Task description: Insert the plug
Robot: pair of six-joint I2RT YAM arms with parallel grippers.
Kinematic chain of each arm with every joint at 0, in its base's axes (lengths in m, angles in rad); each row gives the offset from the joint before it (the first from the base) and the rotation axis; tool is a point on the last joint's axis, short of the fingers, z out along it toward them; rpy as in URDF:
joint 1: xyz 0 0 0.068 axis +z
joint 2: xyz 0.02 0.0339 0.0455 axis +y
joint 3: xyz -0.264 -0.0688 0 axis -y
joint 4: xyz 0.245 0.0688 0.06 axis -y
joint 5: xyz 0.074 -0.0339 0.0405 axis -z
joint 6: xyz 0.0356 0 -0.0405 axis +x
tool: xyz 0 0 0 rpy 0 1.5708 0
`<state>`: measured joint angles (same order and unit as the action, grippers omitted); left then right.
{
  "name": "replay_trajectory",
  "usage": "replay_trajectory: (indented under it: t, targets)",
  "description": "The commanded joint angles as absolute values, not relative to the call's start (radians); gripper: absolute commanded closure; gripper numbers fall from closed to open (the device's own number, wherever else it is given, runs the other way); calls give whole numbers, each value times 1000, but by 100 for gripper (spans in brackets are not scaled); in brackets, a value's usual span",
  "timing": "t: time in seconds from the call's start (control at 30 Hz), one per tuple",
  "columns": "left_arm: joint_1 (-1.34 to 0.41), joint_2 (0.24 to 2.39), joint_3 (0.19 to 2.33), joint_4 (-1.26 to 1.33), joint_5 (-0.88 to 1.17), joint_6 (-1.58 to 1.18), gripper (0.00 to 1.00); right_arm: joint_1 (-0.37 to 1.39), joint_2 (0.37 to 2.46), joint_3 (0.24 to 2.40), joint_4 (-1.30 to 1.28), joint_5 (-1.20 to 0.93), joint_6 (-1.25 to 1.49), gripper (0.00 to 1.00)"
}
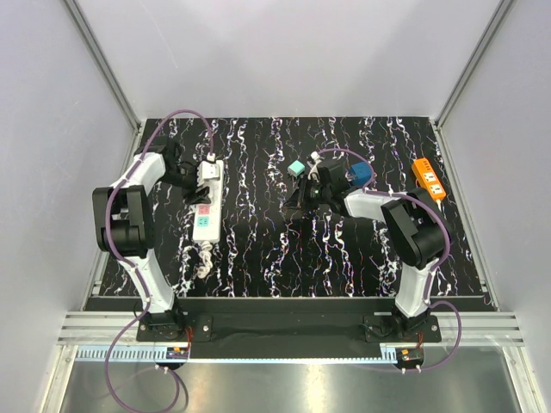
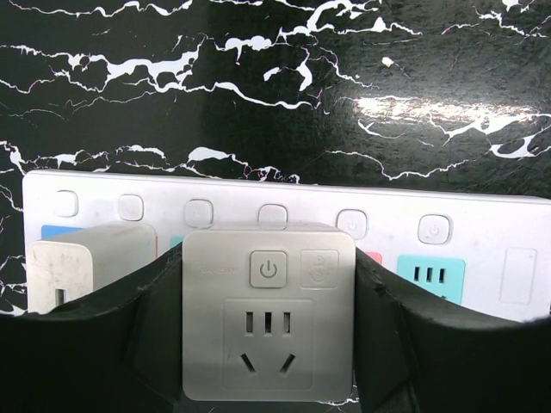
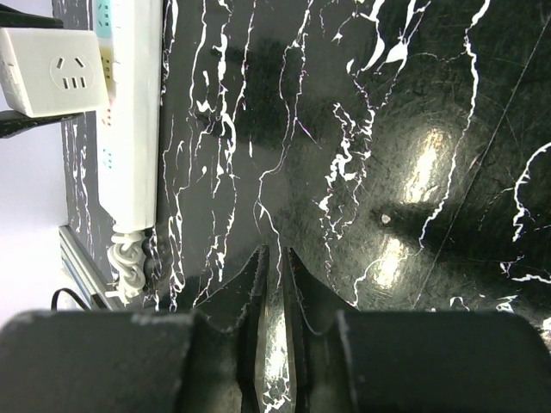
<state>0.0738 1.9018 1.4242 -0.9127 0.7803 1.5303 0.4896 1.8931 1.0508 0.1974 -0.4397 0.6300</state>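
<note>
On the left side of the black marbled counter, about midway from front to back, the left gripper is clamped on a white plug adapter. Its fingers press the adapter's two sides and hold it over the white power strip, which runs along the left edge. A white charger already sits in the strip just beside the adapter. Whether the adapter's prongs have entered a socket cannot be seen, as its body hides them.

The likely trouble lies there. Prongs out of line with the slots, or a tilted push, could jam the adapter, or it could catch on the neighbouring charger. Nothing braces the strip, so a hard press might slide it or drag its coiled cord toward the near edge. The adapter could also twist in the grip.

Toward the middle of the counter, well apart from the strip, the right gripper hangs low over bare surface, its fingers drawn almost together on nothing. A teal block and a blue object lie near it. An orange power strip sits at the far-right corner.
</note>
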Motion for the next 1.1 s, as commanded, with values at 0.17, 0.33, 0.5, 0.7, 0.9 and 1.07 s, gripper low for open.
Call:
replay_trajectory:
  t: [0.17,0.33,0.5,0.7,0.9,1.07]
  targets:
    - [107,1964,1368,-864,724,1543,100,483,1899,1080,235,-460,634,83]
    - [135,1925,1333,-802,758,1473,100,483,1908,1089,233,-472,634,83]
    - [146,1928,1321,-782,733,1454,100,483,1919,1095,232,-477,635,83]
    - [146,1940,1328,-776,709,1436,100,483,1914,1095,230,-480,634,83]
    - [146,1930,1302,-753,692,1430,53,482,1914,1097,229,-480,630,83]
    - [147,1930,1304,-747,692,1427,48,483,1916,1097,224,-477,626,83]
